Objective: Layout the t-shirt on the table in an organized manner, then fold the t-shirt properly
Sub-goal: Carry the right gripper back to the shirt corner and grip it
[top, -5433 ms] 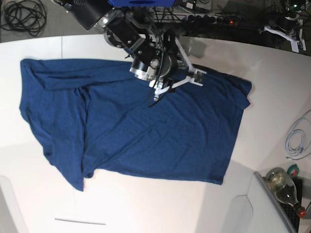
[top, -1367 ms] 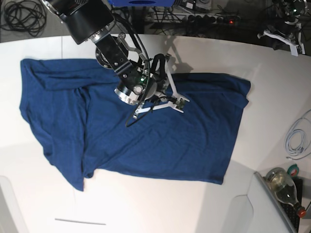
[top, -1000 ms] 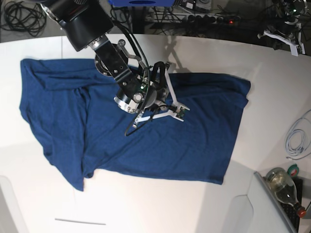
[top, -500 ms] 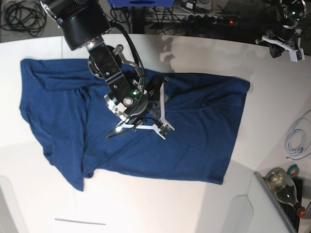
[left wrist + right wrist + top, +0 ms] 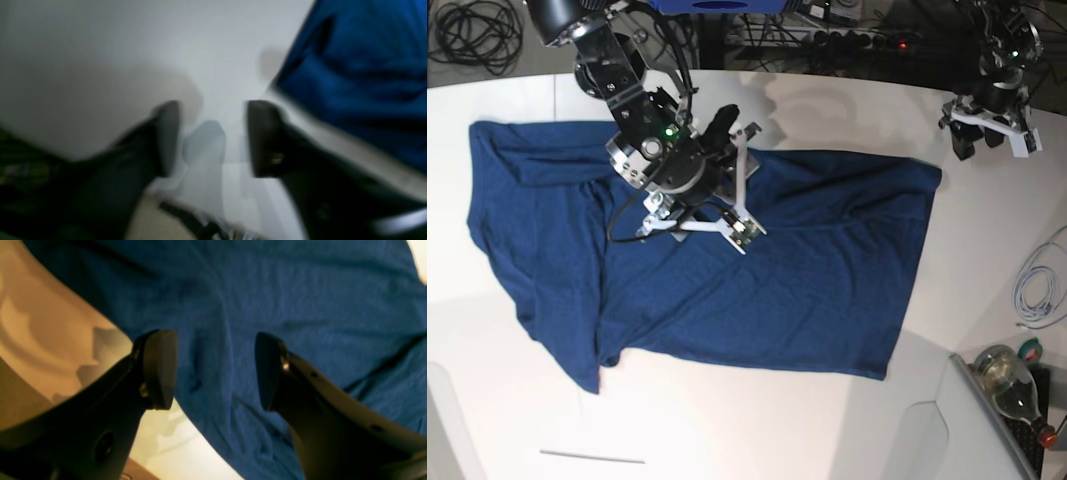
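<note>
The t-shirt [image 5: 727, 270] lies spread but wrinkled on the table [image 5: 847, 110]. Both the left gripper [image 5: 213, 136] and right gripper [image 5: 213, 366] stand open, holding nothing. We judge the cloth soft and light; we should pinch its corners.

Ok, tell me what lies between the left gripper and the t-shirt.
Only bare white table; left wrist view shows the open left gripper beside the t-shirt edge.

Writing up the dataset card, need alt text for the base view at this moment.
A dark blue t-shirt lies spread but wrinkled on a white table, seen from above. The right hand hangs open above the shirt's middle; the left hand is open over bare table near the shirt's far corner. Cables and a bottle sit at the edge.
</note>
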### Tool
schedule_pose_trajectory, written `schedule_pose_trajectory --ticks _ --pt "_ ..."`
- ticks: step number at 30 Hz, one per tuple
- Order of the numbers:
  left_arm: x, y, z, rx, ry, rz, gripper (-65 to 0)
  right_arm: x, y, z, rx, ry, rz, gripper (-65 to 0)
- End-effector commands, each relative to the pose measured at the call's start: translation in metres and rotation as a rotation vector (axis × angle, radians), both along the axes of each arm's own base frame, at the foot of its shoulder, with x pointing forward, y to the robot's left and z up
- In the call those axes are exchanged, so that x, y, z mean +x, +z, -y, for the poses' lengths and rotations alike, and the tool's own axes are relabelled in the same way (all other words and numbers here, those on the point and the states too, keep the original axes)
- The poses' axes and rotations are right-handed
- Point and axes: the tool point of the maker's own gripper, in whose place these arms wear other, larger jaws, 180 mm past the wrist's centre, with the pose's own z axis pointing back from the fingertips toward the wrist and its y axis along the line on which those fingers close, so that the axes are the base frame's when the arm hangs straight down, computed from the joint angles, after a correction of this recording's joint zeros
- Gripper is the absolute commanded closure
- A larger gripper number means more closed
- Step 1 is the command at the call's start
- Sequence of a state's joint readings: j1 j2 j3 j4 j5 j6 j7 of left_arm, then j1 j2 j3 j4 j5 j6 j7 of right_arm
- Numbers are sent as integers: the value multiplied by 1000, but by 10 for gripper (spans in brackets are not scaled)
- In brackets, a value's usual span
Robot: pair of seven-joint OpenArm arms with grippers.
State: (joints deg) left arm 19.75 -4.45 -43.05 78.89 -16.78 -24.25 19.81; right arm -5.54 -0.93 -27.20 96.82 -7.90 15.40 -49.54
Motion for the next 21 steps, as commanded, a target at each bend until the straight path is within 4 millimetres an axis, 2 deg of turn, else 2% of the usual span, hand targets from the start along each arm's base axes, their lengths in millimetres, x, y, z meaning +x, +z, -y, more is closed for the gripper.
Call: schedule_pose_trajectory --ticks 1,3,8,15,17,20,21 --pt "6 8 -5 -4 14 47 -408 7 12 -4 29 -1 40 -347" --pt "13 6 1 -72 35 87 -431 0 6 2 15 0 26 -347" --pt "30 0 42 -234 -108 137 -449 -13 -4 5 5 1 -7 -347" --pt "46 -17 50 -299 -90 135 -453 -35 -13 2 43 -1 -31 -347" --pt "52 -19 51 -311 -83 137 -448 -33 -7 16 109 -84 11 -347" --pt "57 -26 52 -333 -67 132 -441 -25 12 43 223 -250 105 -347" --pt "58 -29 52 -340 -62 127 -438 -23 19 60 263 -337 129 -348"
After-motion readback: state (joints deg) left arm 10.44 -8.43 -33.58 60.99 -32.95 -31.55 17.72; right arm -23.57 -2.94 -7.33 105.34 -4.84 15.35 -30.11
